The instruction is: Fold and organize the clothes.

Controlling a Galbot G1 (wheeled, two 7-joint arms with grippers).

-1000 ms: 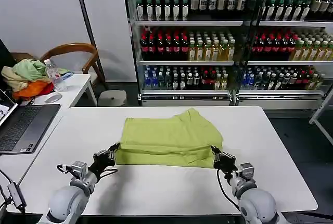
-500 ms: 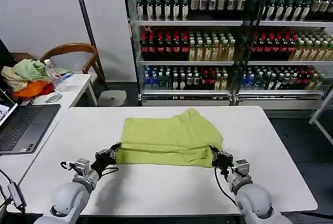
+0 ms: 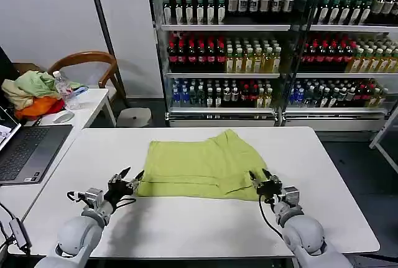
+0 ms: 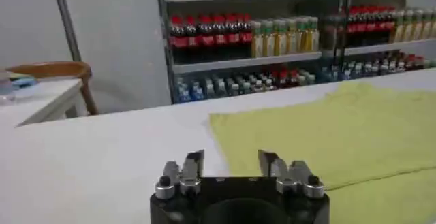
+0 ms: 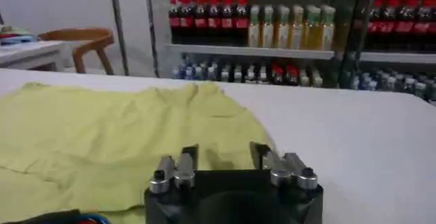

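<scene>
Now, operator: your lime-green T-shirt point(image 3: 202, 168) lies folded flat at centre of white table point(image 3: 186, 224). Left gripper point(image 3: 129, 180) at shirt's 8 o'clock corner, fingers spread, released, holding nothing. Right gripper point(image 3: 263, 181) at shirt's 4 o'clock corner, fingers also spread, empty, just beside hem.

I see even, bright overhead light; the table point(image 3: 186, 224) glares white, shadows stay faint, and shelves point(image 4: 272, 28) behind it look soft.
</scene>
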